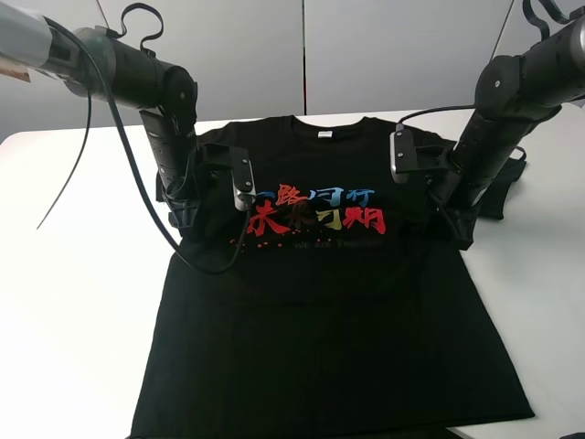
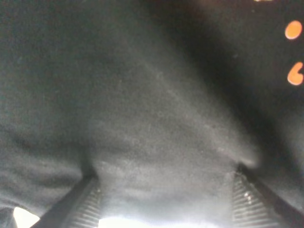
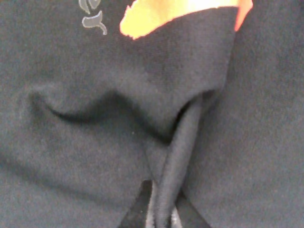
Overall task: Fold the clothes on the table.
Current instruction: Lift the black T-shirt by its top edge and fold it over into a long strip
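- Left fingers [image 2: 84, 205] stand wide apart and open, pressed down into the shirt [image 2: 156, 118]. Black cloth mounds up between them and touches both ribbed pads, but it is not pinched.
- Right fingers [image 3: 137, 211] are closed tight on a raised fold [image 3: 178, 152] of the shirt. The fold stands out from between them as a thick ridge, near the yellow and red of the print [image 3: 166, 16].
- Left gripper [image 1: 183, 218] is down on the shirt's side edge, level with the print. Its arm [image 1: 137, 73] comes in from the far left and bends steeply down at the wrist.
- Right gripper [image 1: 457, 229] is down on the opposite side edge at about the same level. Its arm [image 1: 521, 82] slopes down from the far right.
- The two grippers are well apart, with the print between them.
- The shirt lies front up on the table [image 1: 73, 274]. Its collar and white label [image 1: 325, 135] are toward the far side, its hem is at the near edge, and its body is spread mostly flat.
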`<state>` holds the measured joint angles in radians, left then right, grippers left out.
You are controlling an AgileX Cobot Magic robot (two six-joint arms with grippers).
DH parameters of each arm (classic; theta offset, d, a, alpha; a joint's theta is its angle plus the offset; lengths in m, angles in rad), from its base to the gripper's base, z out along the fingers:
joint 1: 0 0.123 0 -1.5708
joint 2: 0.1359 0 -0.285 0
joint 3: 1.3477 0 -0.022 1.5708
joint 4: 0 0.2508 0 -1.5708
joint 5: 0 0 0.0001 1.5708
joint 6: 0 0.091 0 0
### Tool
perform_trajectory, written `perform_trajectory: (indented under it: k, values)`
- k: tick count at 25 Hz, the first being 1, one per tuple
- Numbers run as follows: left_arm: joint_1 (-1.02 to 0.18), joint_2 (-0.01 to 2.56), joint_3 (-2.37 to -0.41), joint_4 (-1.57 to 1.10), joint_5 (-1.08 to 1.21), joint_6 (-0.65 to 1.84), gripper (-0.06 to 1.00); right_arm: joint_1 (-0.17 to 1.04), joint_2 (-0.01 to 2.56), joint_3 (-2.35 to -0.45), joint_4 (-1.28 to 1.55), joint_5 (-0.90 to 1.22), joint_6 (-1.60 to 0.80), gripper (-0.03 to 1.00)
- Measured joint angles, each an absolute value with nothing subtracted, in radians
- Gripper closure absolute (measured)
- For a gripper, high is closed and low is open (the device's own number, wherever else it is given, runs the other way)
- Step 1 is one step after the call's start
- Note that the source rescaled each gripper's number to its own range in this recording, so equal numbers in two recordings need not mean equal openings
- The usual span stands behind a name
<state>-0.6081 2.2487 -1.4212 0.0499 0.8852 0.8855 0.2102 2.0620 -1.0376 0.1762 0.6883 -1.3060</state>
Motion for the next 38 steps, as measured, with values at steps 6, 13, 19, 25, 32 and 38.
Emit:
perform_trajectory:
  k: [6,13,19,25,32,38]
  values:
    - [-0.612,2.249,-1.421,0.075,0.915,0.89,0.75,0.21,2.062,-1.038,0.178,0.687,-1.306,0.96]
    - [-0.618,2.249,-1.421,0.103,0.915,0.892,0.85,0.21,2.062,-1.038,0.178,0.687,-1.306,0.96]
    - [-0.618,2.249,-1.421,0.103,0.918,0.892,0.93,0.21,2.062,-1.036,0.178,0.685,-1.308,0.96]
    - [-0.618,2.219,-1.41,0.116,0.914,0.868,0.93,0.21,2.018,-1.063,0.171,0.672,-1.303,0.97]
    - [-0.557,2.062,-1.466,0.301,0.841,0.684,0.94,0.21,1.819,-1.308,0.067,0.634,-1.189,0.97]
    - [-0.464,1.855,-1.721,0.293,0.841,0.636,0.94,0.212,1.703,-1.536,-0.009,0.745,-1.072,0.97]
